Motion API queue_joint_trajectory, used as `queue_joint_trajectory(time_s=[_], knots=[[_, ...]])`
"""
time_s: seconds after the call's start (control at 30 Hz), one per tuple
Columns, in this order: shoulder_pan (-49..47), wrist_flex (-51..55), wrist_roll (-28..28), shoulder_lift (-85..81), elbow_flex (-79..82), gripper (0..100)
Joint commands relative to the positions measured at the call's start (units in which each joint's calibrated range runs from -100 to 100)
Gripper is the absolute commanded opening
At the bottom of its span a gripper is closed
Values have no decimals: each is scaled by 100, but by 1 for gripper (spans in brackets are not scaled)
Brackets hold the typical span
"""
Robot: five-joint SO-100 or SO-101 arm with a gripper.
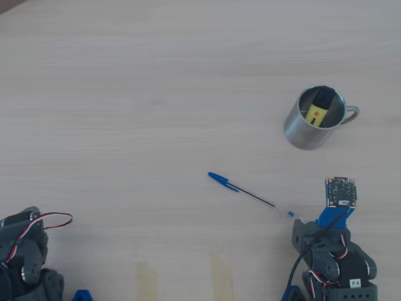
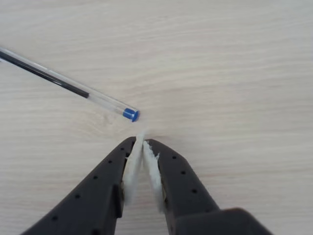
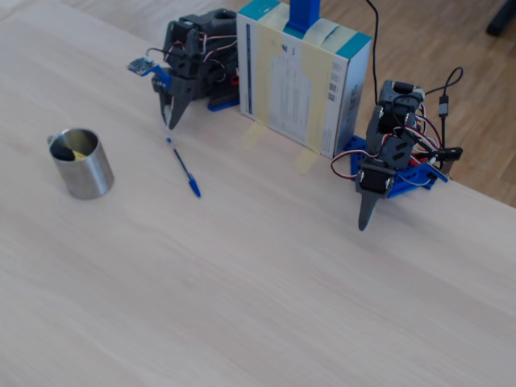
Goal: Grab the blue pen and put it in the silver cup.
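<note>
On my wrist view the gripper (image 2: 142, 138) points down at the pale wooden table (image 2: 234, 73), its two dark jaws drawn together so that the white pads (image 2: 131, 166) nearly meet at the tips, with only a thin sliver of gap between them and nothing held. Just beyond the tips lies the blue pen (image 2: 68, 86), flat on the table, its small blue end plug nearest the gripper and close to it but not touching; the clear barrel with its dark ink tube runs off toward the upper left of that view. From overhead I see the same pen (image 1: 249, 195) lying on a slant, blue cap toward the upper left, plug end toward the lower right, right beside the arm that carries the wrist camera (image 1: 340, 191). The silver cup (image 1: 313, 119) stands upright well apart from the pen, toward the upper right of the overhead view, its thin handle pointing right, and a yellow-and-black marker (image 1: 319, 108) leans inside it. In the fixed view the cup (image 3: 81, 164) sits to the left, the pen (image 3: 184, 171) lies to the right of it, below the gripper (image 3: 167, 122), whose tip hangs just above the pen's plug end. A second arm (image 3: 387, 157) rests at the right of that view, beside a blue-and-white box (image 3: 298, 76) standing between the two arms.
</note>
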Motion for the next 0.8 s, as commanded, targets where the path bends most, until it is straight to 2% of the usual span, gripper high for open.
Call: queue_joint_trajectory(time_s=[0.0,0.77], knots=[[221,144,38,116,90,2],[178,144,38,133,90,2]])
